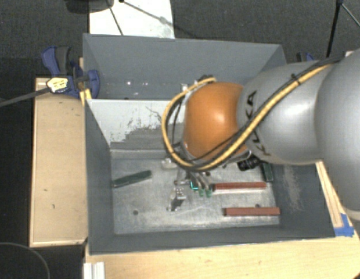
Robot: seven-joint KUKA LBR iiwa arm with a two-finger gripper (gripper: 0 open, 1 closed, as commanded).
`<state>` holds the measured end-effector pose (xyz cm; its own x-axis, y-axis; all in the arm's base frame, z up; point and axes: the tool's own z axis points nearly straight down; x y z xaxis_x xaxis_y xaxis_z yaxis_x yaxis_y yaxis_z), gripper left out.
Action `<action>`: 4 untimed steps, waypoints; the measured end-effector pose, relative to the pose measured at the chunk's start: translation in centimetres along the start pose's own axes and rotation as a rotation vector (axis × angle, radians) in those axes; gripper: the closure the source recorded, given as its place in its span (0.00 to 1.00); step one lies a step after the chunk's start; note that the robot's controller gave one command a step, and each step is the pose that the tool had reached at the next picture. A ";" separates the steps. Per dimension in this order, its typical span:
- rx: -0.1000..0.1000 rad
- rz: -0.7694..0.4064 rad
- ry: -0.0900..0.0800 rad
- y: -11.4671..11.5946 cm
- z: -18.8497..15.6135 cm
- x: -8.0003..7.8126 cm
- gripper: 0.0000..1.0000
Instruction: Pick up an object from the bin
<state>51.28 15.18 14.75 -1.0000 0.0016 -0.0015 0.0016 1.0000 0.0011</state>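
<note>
Find gripper [179, 201] low over bare floor of bin [99, 167] near centre, under orange cover [212, 124]; cannot say whether spread or pressed together, and see nothing pinched. Nearest, just beside at its 3 o'clock: small green piece [199, 188], partly hidden, kind unclear. Further out at 3 o'clock, upper bar [241, 186], red-brown, flat on floor. At 4 o'clock, lower bar [252, 211], same colour, roughly parallel, apart from the first. At 9 o'clock, well apart, dark green stick [132, 179], slightly tilted. At 2 o'clock, black thing [267, 171] half under arm [302, 121], not identifiable. Judge green piece likeliest target by nearness only: probably light, rigid, small enough to skitter on metal floor; take across its narrow width from above. Judge bars stiff, light to moderate, smooth-faced, not fragile; take at mid-length across the short side to avoid swinging; expect trouble closing on thin flat stock lying flush on floor. Same for stick: thin, rigid, grip mid-length. Read "KUKA" on arm, letters partly crossed by yellow-black cable [164, 129]. Read no labels or brands on bin contents.
</note>
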 end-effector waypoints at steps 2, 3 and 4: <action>-0.003 -0.292 -0.001 1.7 3.9 -1.2 0.00; 0.000 -0.345 -0.002 1.1 4.5 -2.2 0.00; 0.007 -0.270 -0.002 6.6 7.5 -5.3 1.00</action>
<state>56.63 21.83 7.23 -0.9641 -0.2657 -0.0025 -0.2657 0.9640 -0.0060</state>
